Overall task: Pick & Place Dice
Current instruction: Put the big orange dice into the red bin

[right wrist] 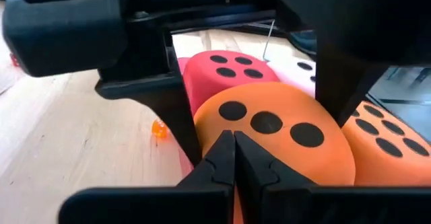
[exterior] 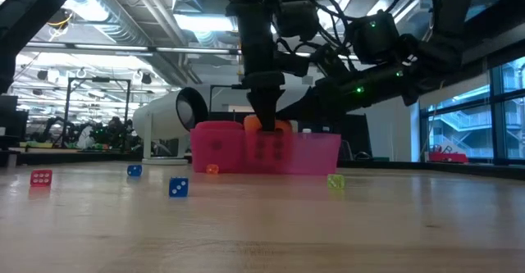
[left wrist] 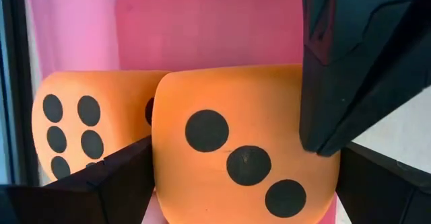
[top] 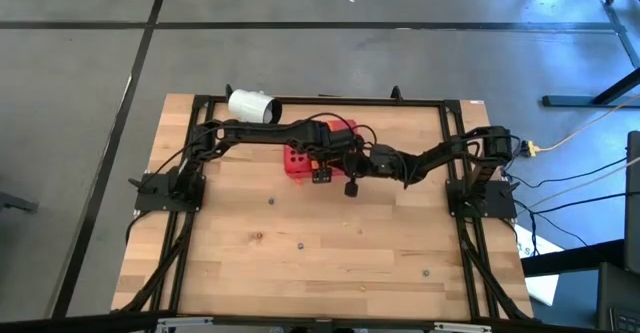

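Four dice are sitting in the red tray [top: 296, 160] at table centre. Left gripper [left wrist: 229, 177] is straddling the three-pip orange die [left wrist: 242, 150], jaws spread wide, so placing appears underway; lifting clear seems next. Right gripper [right wrist: 234, 158] is pinched together, hovering just beside. Cubes lack a long axis; three pips are facing upward

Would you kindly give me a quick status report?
Left end effector straddling orange die in pink tray. Right end effector shut, close alongside.

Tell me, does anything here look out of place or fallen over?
Yes. The white cylindrical device stands on its base behind the red tray, but several tiny dice sit scattered on the table outside the tray.
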You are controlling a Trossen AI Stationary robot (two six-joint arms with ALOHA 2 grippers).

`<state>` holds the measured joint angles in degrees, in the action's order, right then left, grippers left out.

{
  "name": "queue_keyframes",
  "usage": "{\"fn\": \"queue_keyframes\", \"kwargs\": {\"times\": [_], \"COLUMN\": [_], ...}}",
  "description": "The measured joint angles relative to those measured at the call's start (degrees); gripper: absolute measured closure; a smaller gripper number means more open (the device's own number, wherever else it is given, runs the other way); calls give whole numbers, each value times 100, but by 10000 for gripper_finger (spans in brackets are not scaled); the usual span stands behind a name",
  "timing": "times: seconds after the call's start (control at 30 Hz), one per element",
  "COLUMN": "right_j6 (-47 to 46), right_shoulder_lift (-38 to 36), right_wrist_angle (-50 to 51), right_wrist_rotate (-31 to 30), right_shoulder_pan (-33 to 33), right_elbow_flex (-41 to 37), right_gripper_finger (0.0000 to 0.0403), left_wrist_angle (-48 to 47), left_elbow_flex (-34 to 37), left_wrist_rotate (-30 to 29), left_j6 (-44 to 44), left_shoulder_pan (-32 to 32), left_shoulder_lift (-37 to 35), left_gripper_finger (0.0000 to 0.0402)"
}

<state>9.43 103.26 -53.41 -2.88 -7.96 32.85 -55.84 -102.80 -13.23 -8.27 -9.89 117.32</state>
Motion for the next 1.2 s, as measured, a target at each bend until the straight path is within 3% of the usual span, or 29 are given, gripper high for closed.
{"fn": "queue_keyframes", "kwargs": {"times": [0.27,0.53,1.2], "right_j6": [-130,65,45], "right_shoulder_lift": [17,33,485], "right_wrist_angle": [-18,-1083,-123], "right_wrist_rotate": [161,143,530], "right_shoulder_pan": [-10,20,-199], "right_elbow_flex": [-15,-17,670], "right_gripper_finger": [403,403,403], "left_wrist_angle": [-45,111,-352], "left_elbow_flex": [17,15,4], "left_wrist_rotate": [251,338,251], "left_j6": [44,63,175], "left_shoulder_pan": [13,37,42], "left_shoulder_lift": [-11,-63,-42], "left_gripper_finger": [25,25,24]}}
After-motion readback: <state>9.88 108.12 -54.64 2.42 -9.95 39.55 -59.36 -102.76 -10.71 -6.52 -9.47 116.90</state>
